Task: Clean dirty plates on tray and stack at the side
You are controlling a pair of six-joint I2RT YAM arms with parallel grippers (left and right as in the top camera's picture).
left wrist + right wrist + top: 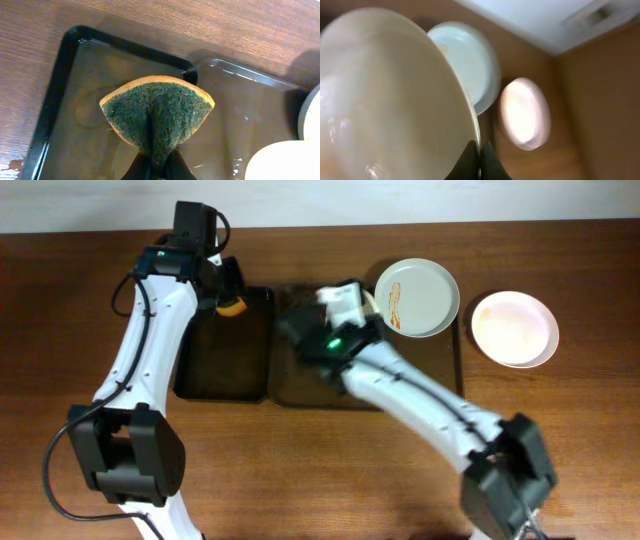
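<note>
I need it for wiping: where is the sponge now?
Overhead, left side: the sponge is pinched in the left gripper above the smaller black tray, beside the large tray.

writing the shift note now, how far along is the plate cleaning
Done: one plain white plate sits on the table beside the tray. In hand: right jaws shut on the rim of a second plate, left jaws shut on a sponge over the smaller tray. Left: the sauce-streaked plate on the tray, then stacking both.

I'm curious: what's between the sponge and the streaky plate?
The right gripper, pinching another plate, sits between the sponge and the streaky plate, in the overhead view.
</note>
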